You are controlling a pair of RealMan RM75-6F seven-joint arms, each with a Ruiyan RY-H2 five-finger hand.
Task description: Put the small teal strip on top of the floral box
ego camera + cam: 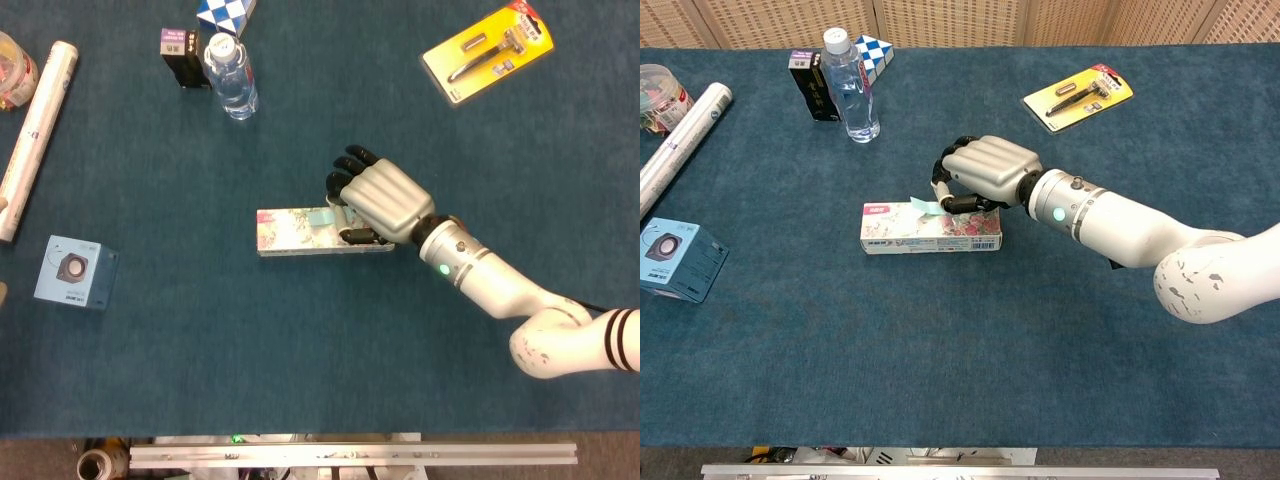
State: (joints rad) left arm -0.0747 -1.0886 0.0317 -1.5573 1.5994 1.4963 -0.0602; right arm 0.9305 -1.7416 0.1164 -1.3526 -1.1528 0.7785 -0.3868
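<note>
1. The right hand (985, 175) hangs over the right end of the floral box (930, 228), knuckles up, its dark fingers (345, 170) curled down and inward.
2. In the chest view the small teal strip (921, 205) sticks out from under those fingers, one end raised a little off the box top, so the hand appears to pinch it; the exact contact is hidden beneath the palm.
3. From the head view the strip (319, 216) lies over the middle of the box (295, 230), just left of the hand (385, 200).
4. The box lies flat, lengthwise left to right, near the centre of the blue worktop (940, 340).
5. The left hand does not show in either view.
6. Along the far edge stand a water bottle (849, 88), a dark carton (808, 85) just beside it, and a blue-and-white checkered cube (872, 50) behind.
7. A yellow razor pack (1080, 95) lies far right, well apart from the hand.
8. A white roll (682, 145) and a light blue speaker box (678, 260) sit at the left.
</note>
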